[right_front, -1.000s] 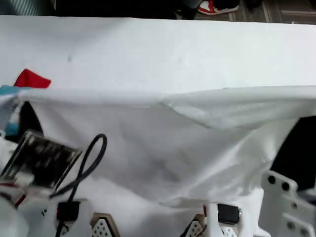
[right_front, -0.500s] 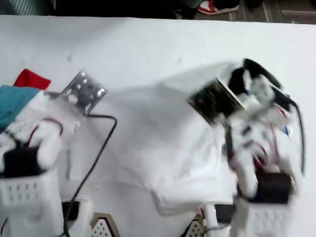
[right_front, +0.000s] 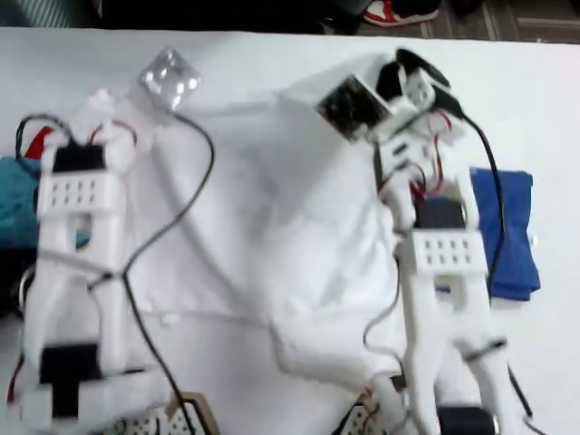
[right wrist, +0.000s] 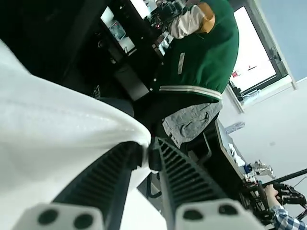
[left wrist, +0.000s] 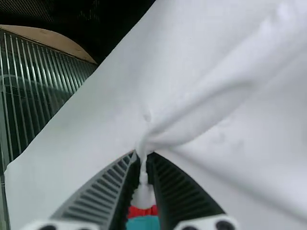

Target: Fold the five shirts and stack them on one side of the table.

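A white shirt (right_front: 272,227) lies spread over the middle of the white table. My left gripper (left wrist: 143,165) is shut on a pinched bit of the white shirt (left wrist: 201,96); in the high view that arm (right_front: 77,190) stands at the left, its tip near the shirt's far left corner. My right gripper (right wrist: 146,155) is shut on a fold of the white shirt (right wrist: 53,129), and its arm (right_front: 426,208) stands at the right, tip near the shirt's far right corner. A blue shirt (right_front: 507,231) lies right of that arm. Teal cloth (right_front: 14,204) and red cloth (right_front: 36,142) lie at the left edge.
Black cables (right_front: 186,190) run across the shirt from the left arm. The far edge of the table (right_front: 272,54) is bare white. Beyond it are a dark floor and a red shoe (right_front: 390,13).
Both arms have swung from the near edge to the far side of the table, carrying the shirt's held edge with them. The shirt went from hanging stretched to lying on the table.
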{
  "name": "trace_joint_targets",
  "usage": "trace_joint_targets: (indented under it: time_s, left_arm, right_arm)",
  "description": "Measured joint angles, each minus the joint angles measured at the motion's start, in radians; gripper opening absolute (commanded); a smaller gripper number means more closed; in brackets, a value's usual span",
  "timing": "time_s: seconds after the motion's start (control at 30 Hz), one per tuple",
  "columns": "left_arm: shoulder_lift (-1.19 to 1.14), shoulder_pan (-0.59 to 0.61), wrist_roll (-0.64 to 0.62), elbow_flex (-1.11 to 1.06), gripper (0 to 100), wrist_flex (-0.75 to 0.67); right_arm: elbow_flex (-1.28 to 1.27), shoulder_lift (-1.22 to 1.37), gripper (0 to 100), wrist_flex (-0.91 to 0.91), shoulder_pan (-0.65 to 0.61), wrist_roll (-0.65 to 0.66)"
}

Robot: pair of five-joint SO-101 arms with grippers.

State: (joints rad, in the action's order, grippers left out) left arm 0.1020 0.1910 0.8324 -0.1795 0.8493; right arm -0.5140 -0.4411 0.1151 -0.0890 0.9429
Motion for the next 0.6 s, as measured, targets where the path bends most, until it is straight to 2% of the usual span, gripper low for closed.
trace_joint_targets:
  time_s: [0.1,0.2,0.33,0.5,0.6]
  left_arm:
    - [-0.178,0.0,0.0,0.178,2,0.005]
    - [-0.328,0.0,0.0,0.353,2,0.066]
    - [-0.474,0.0,0.0,0.554,2,0.209]
    - [-0.582,0.0,0.0,0.721,3,0.411]
    - [-0.612,0.0,0.0,0.772,11,0.531]
  right_arm:
    - [0.133,0.15,1.9,-0.021,-0.002,0.0]
    - [0.258,0.273,1.9,-0.021,-0.002,0.0]
    - [0.334,0.348,1.9,-0.011,-0.002,0.0]
    - [0.348,0.353,1.9,0.11,-0.006,0.0]
    - [0.348,0.353,1.9,0.207,-0.005,0.0]
